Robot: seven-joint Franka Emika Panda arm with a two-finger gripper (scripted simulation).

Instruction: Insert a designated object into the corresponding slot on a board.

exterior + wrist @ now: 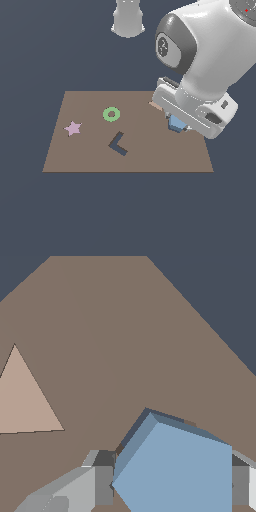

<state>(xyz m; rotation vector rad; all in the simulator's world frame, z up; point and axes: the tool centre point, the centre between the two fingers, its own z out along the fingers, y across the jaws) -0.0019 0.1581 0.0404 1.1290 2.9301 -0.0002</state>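
The small flat light-blue pentagon block (177, 468) sits pinched between the two grey fingers (102, 483) of the white arm's gripper (178, 125), one pad on each of its opposite sides, as the wrist view shows. In the exterior view the block peeks out just below the gripper body, over the right part of the flat brown rectangular board (85, 160), towards that view's right edge.

The relation that matters is how the block lies against the dark navy pentagon-shaped slot (131, 433). In the wrist view only thin dark slivers of that recess show along both upper edges of the block; the rest is covered by the block itself. So the block appears to sit almost directly over its slot, offset slightly, with its edges running close to parallel with the recess outline. Whether its underside already touches the board or hangs just above cannot be told from these views.

My judgement is that the coming move is a small sideways correction towards the exposed slivers, then a straight descent and release.

Elsewhere on the board, well apart to the exterior view's left, lie a green ring (111, 114), a pink star (73, 128) and a dark L-shaped recess (118, 144). A pale tan triangle (22, 398) lies beside the gripper on its far side.
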